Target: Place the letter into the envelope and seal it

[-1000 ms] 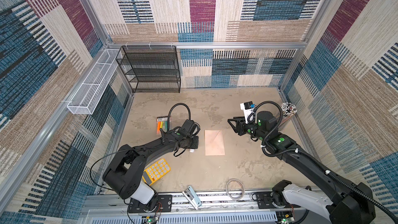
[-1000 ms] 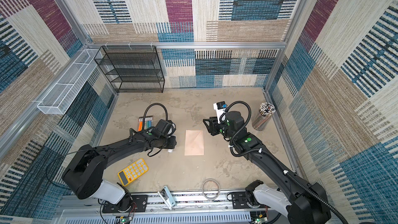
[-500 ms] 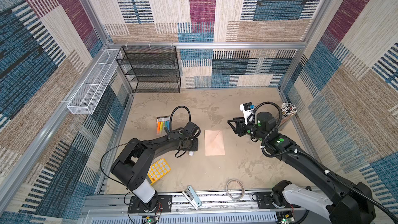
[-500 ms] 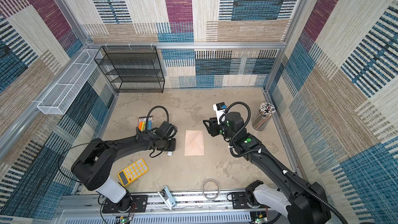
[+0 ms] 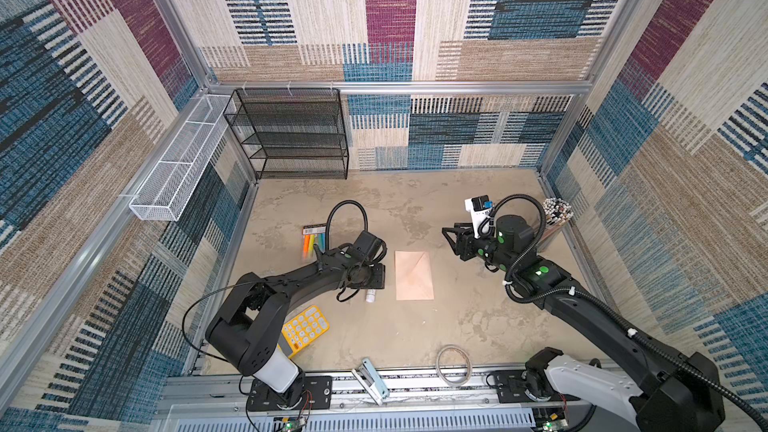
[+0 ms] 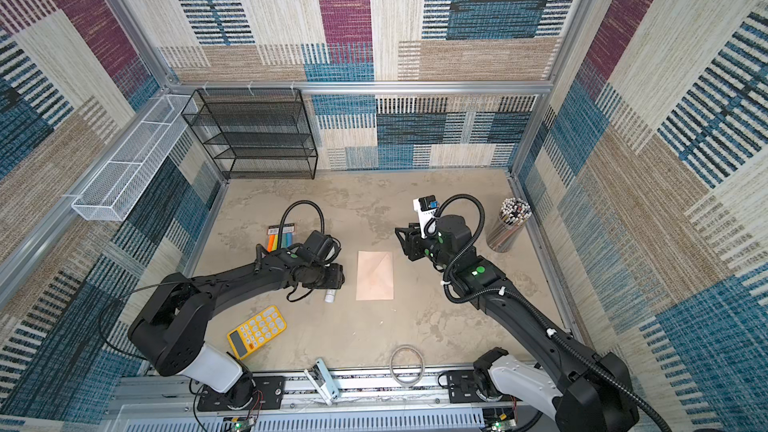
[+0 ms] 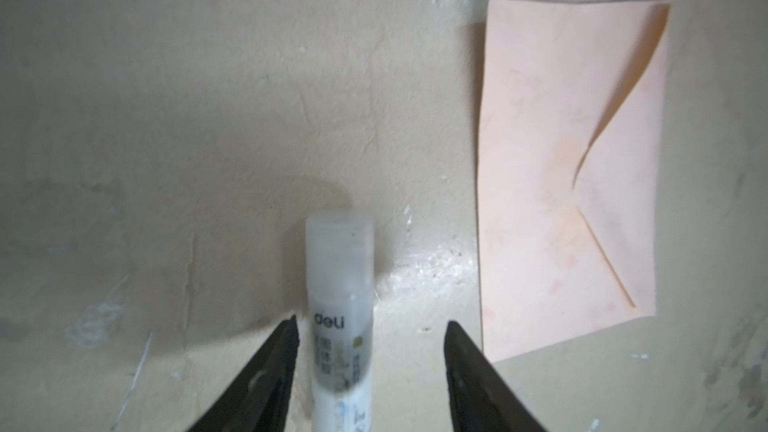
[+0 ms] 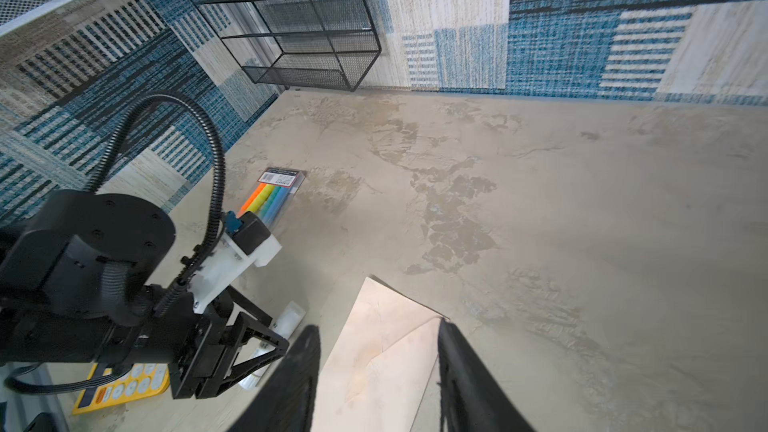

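Mottled beige tabletop [image 5: 419,338], boxed in by patchwork woven panels [image 5: 390,14].

We log the envelope [image 5: 413,275] lying flat near the middle, between the two grippers. It is pale peach and rectangular, seam side up, with the flap folded down and diagonal folds meeting at a point. In the left wrist view one diagonal edge of it [image 7: 569,180] stands slightly proud and casts a shadow.

Left gripper [image 7: 372,320]: fingers apart, low over the table just beside the envelope. A glue stick [image 7: 338,284] lies between them, and neither finger visibly presses it.

Right gripper [image 8: 378,326]: fingers apart, nothing between them, raised to the right of the envelope.

Against a second back, we find the envelope and yellow calculator [image 5: 305,328] unmoved, but the glue stick slightly shifted. Both grippers keep roughly the same spots.

Containers: a clear cup [image 6: 507,234] by the right wall holds a bundle of pencils [image 6: 515,206]. We also note a black mesh rack [image 5: 291,135] at the back and a white wire basket [image 5: 174,172] on the left wall.
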You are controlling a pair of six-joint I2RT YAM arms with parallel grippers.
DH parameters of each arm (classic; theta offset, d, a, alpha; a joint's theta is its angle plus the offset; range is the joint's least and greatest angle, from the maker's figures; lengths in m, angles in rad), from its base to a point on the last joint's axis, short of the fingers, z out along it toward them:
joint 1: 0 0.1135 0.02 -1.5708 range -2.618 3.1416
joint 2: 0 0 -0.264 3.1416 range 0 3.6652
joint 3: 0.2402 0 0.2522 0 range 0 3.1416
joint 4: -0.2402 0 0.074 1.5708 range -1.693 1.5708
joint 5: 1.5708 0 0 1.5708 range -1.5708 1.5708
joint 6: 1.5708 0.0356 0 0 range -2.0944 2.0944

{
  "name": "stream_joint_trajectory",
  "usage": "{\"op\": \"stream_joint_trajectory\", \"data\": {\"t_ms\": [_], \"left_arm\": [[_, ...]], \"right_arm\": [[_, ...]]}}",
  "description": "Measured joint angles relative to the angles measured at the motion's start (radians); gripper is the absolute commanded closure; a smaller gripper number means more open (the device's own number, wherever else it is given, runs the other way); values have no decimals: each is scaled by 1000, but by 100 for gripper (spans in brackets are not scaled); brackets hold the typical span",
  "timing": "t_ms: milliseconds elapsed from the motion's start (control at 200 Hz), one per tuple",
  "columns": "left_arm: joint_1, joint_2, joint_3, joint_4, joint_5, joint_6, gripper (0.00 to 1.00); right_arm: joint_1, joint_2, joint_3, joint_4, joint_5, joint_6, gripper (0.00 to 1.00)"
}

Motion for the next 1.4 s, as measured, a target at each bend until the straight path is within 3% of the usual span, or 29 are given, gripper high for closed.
{"op": "stream_joint_trajectory", "data": {"t_ms": [205,361,576,681,867,1047,1397], "left_arm": [[0,-51,60,-4,20,5,29],[6,-100,116,-26,-11,19,26],[71,-188,138,-3,-88,79,22],[139,-254,60,66,-129,109,21],[273,-415,-224,286,-238,144,18],[336,-524,-426,460,-380,182,18],[382,-667,-556,604,-584,300,21]], "right_arm": [[-14,-47,-44,76,113,-61,41],[-95,-53,-103,172,173,-104,39],[-179,-18,-282,451,222,-216,32],[-230,35,-346,583,254,-249,30],[-339,145,-454,787,277,-247,29],[-385,278,-473,938,294,-253,29],[-473,463,-556,1236,254,-240,28]]}}
